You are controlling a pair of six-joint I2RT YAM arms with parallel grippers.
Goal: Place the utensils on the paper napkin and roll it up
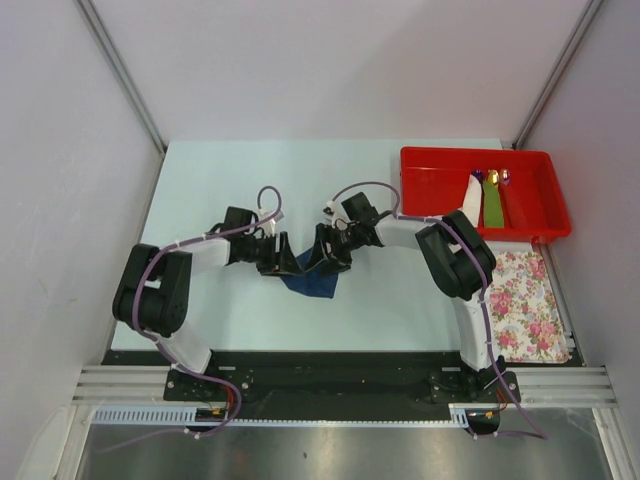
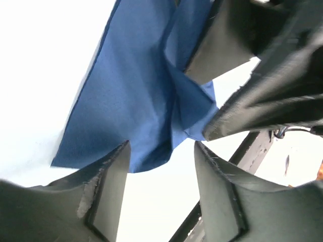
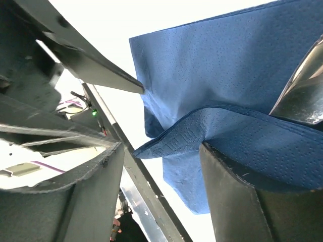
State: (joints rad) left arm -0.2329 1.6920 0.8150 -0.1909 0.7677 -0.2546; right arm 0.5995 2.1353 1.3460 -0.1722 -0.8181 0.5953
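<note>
- Left claw (image 2: 161, 151): jaws apart, nothing gripped.
- Right claw (image 3: 161, 151): jaws apart; the blue napkin (image 3: 242, 65) folds over one finger (image 3: 237, 201).
- Blue napkin: crumpled between both claws, mid-table (image 1: 220, 180).
- Red tray (image 1: 430, 165): far right corner, well apart.

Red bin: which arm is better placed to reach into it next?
Right. The red bin sits far right, beside the right arm; the right claw and left claw are open at the napkin, but the left would have to cross over.
</note>
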